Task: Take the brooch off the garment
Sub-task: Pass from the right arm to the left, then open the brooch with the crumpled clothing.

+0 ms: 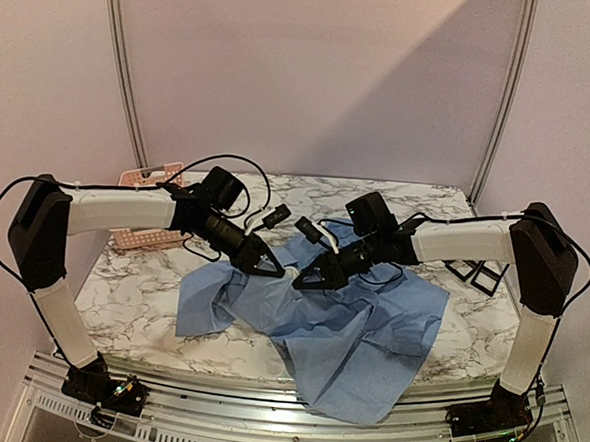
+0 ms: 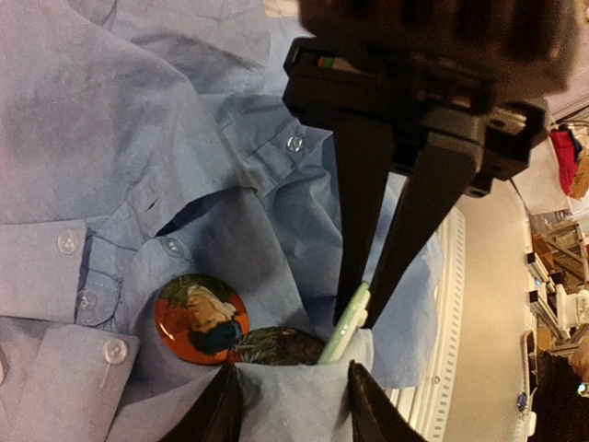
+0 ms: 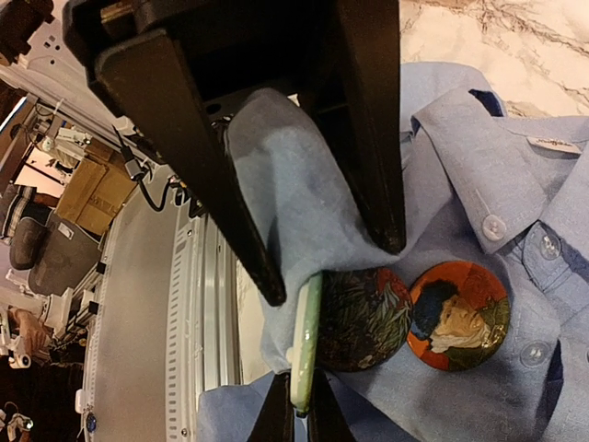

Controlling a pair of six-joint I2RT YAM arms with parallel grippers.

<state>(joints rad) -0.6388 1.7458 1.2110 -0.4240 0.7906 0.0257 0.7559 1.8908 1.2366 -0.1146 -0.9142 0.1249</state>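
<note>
Right claw is clenched on the rim of the pale green brooch (image 2: 344,335), which sits edge-on at the shirt (image 1: 368,336) front near the buttons. Left claw is closing on a fold of cloth just beside it. I'd separate them slowly with the cloth taut, so the pin slides out rather than tears. Wrist views show a portrait badge (image 3: 458,315) and a dark foliage badge (image 3: 363,318) alongside. The overhead view hides both badges and shows only a pale sliver of the brooch between the claw tips and the shirt spread on the counter (image 1: 140,292).
</note>
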